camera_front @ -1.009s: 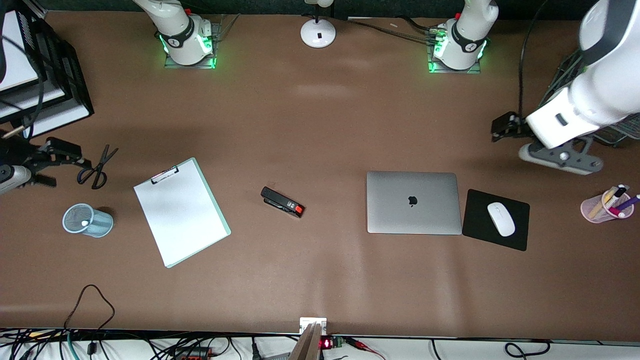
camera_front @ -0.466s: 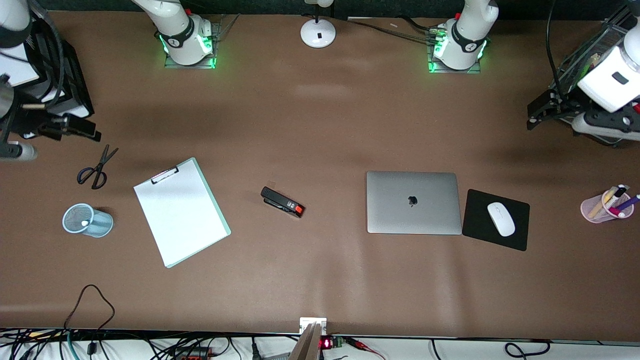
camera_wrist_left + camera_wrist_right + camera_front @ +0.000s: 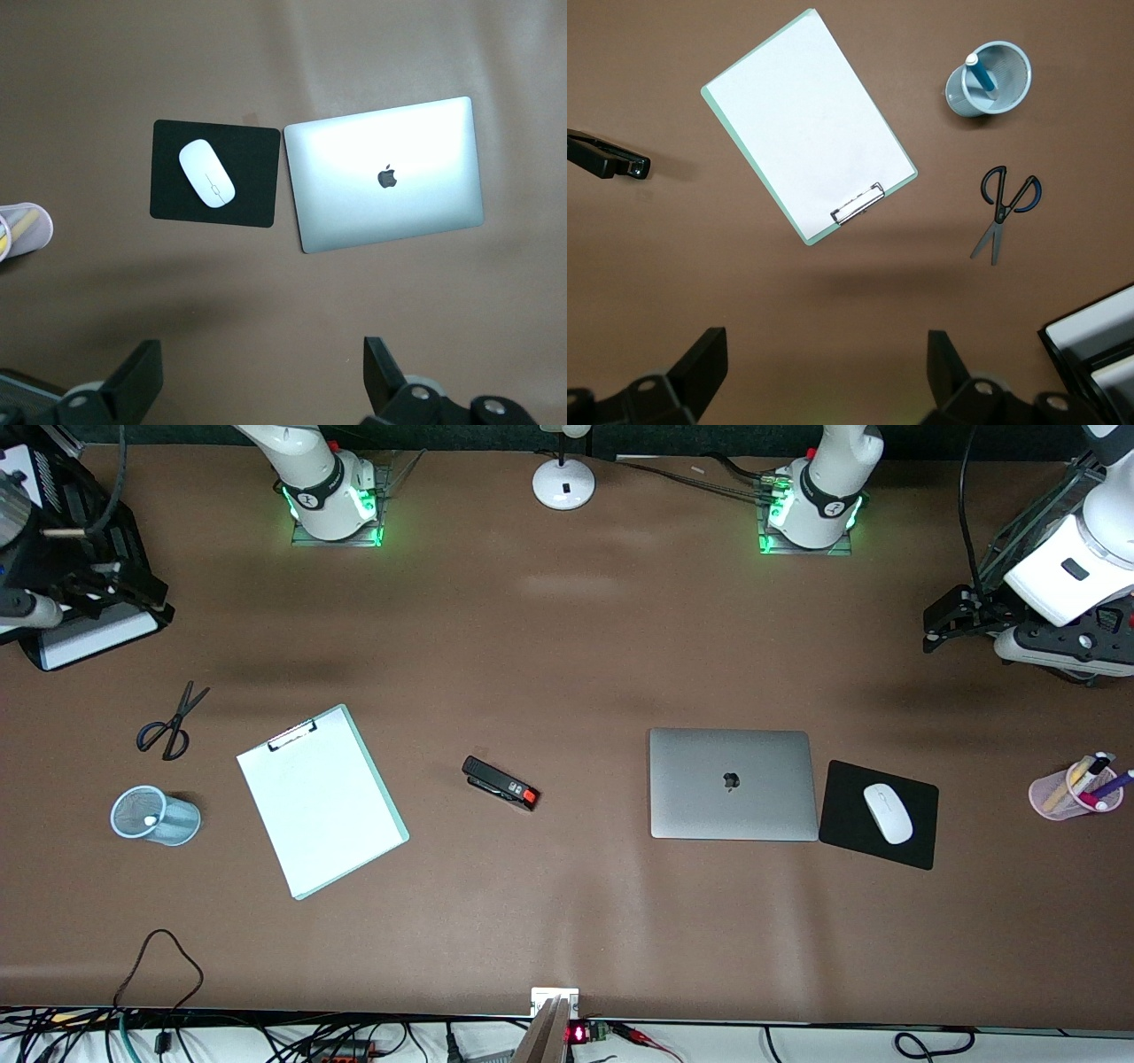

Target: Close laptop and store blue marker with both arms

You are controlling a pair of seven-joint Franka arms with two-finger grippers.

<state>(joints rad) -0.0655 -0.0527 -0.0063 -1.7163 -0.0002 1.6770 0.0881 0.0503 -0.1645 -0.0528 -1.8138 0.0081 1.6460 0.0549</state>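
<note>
A wide brown table [image 3: 567, 646] fills nearly everything, its matte top catching soft pale glare toward the middle. A white round lamp base [image 3: 563, 483] sits at the edge by the robots' bases. Along the edge nearest the front camera, tangled black cables [image 3: 159, 1036] run over a white strip (busy down there).

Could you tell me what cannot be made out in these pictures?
- Blue marker: right wrist view, only its upper part shows; the blue mesh cup hides the rest.
- Pink cup: left wrist view, cut off by the edge.
- Laptop: lid shut, so keyboard hidden.
- Left gripper, right gripper: open fingers partly cut off by the edge.
</note>
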